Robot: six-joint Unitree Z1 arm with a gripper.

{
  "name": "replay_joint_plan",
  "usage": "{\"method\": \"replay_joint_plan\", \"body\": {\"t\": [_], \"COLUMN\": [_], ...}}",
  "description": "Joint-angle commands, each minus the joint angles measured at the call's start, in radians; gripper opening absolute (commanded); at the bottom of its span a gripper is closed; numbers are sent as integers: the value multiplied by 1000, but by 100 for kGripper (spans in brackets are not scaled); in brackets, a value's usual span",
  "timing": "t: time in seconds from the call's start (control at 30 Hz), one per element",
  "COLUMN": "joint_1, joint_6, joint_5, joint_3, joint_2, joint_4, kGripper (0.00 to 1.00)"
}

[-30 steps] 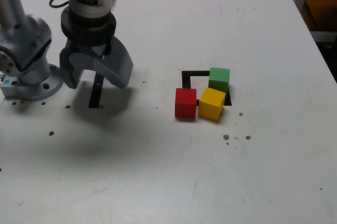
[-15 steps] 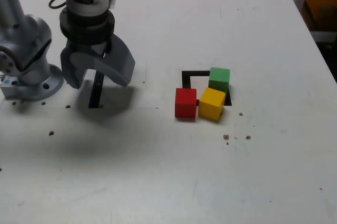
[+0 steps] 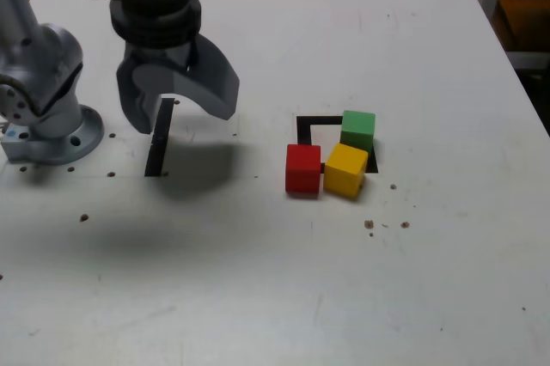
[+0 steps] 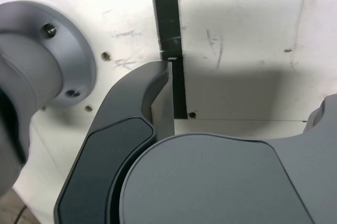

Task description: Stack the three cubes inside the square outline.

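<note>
Currently, the gripper (image 3: pixel 187 124) hangs over the table (image 3: pixel 258 271) near the straight tape strip (image 3: pixel 160 138), its fingers wide apart with nothing between them. Nearer the table's right edge in the exterior view, the green cube (image 3: pixel 357 131) sits at the square outline's (image 3: pixel 304 131) right side, with the yellow cube (image 3: pixel 345 170) at its near side and the red cube (image 3: pixel 302 168) at its near-left corner, none stacked.
</note>
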Motion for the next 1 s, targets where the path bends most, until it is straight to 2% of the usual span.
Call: {"method": "replay_joint_plan", "body": {"t": [0.0, 0.23, 0.53, 0.7, 0.97], "joint_1": [4, 3, -14, -26, 26], "joint_6": [-20, -101, -286, -383, -653], "joint_5": [-1, -17, -28, -40, -65], "joint_3": [-51, -274, -485, -516, -544], "joint_2": [14, 100, 246, 260, 265], "joint_4": [48, 216, 370, 390, 365], "kGripper": [100, 100, 100, 100, 99]}}
